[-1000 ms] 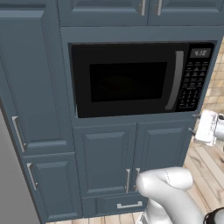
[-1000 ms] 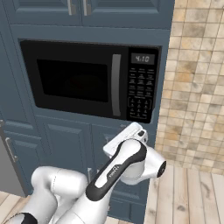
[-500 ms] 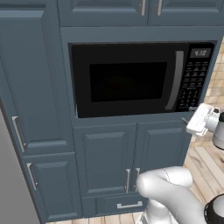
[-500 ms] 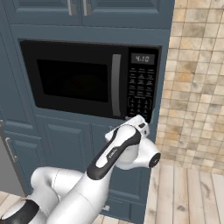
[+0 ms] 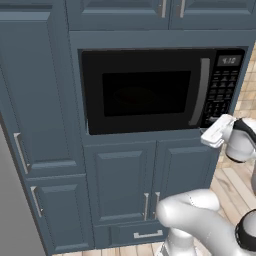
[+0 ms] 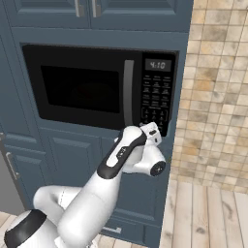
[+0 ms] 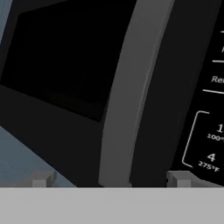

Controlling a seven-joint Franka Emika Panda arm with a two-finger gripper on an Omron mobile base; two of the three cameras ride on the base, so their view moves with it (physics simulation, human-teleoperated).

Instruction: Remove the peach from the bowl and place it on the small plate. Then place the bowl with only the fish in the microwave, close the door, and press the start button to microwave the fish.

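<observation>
While the microwave is sitting built into the blue cabinet wall with its door lying flush and closed, the gripper is hovering right in front of the lower right part of that door, near the bottom of the keypad panel. In the hand view the two finger tips are standing spread wide apart, one low on the left before the dark glass and the blue cabinet edge, the other low on the right before the keypad, and nothing is sitting between them. The long vertical grey handle is running between the two tips in that view, and whether the tips are touching the door cannot be told. In the left base view the white hand is reaching in from the right, just under the keypad's lower corner; in the right base view the arm is rising from the lower left and bending toward the same spot. The display above the keys is showing digits. The window is looking dark, so what is lying inside is not discernible. Blue cabinet doors are standing below the microwave, and a tan tiled wall is running to the right above a wooden floor.
</observation>
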